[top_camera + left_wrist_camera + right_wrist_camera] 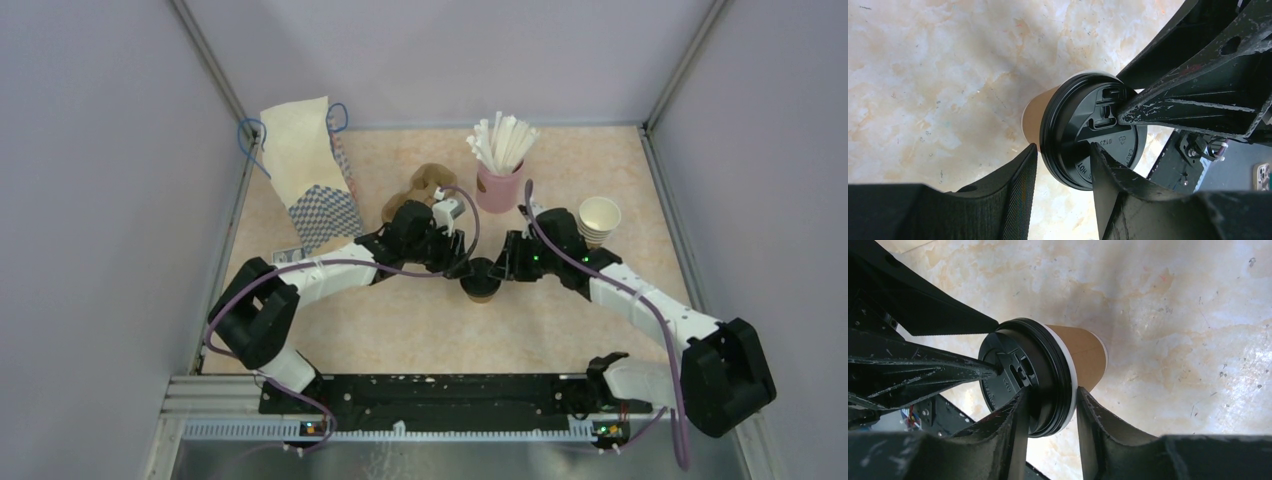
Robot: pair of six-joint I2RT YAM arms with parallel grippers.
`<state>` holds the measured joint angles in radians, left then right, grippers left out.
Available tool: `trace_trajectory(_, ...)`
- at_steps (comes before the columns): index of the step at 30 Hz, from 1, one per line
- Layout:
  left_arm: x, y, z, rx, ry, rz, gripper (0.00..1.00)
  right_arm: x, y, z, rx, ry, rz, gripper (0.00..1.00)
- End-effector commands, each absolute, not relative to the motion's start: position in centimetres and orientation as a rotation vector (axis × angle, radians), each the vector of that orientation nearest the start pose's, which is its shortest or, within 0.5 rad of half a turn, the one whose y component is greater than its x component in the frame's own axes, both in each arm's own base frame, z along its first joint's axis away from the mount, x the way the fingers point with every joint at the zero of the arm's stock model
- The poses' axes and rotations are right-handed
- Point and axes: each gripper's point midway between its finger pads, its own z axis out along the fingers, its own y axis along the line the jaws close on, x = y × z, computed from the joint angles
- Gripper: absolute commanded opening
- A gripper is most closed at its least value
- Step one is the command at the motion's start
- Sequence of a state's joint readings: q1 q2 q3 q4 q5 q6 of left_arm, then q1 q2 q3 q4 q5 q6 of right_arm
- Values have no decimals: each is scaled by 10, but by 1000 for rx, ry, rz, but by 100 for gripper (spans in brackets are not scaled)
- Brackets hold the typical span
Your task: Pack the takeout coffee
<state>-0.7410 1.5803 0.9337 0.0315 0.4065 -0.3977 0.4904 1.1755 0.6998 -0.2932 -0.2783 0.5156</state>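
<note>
The takeout coffee [481,279], a brown kraft cup with a black lid, is at the table's middle between both grippers. My left gripper [463,266] reaches it from the left, my right gripper [500,268] from the right. In the left wrist view my left gripper [1064,146] straddles the lid's rim [1058,125], one finger under it, one on top. In the right wrist view my right gripper [1052,391] pinches the lid [1048,365] and cup rim the same way. I cannot tell whether the cup's base touches the table.
A white and checked paper bag [310,175] with blue handles stands at the back left. A pink cup of white straws [498,185] and a stack of lidless paper cups [598,220] stand behind the right arm. A brown object [430,183] lies behind the left wrist.
</note>
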Motion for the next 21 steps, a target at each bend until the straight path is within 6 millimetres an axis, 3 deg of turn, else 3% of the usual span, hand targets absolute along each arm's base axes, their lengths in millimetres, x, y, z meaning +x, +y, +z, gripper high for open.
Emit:
trace_trajectory(1, 257, -354, 126, 652, 2211, -1078, 49, 236, 202, 106, -132, 2451, 811, 45)
trace_trajectory(8, 245, -366, 139, 689, 2174, -1213, 43, 241, 200, 124, -108, 2418, 794, 53)
trace_trajectory(14, 243, -370, 135, 677, 2182, -1259, 42, 239, 200, 121, -109, 2421, 797, 44)
trace_trajectory(21, 262, -359, 137, 627, 2200, -1097, 51, 245, 194, 117, -98, 2411, 744, 32)
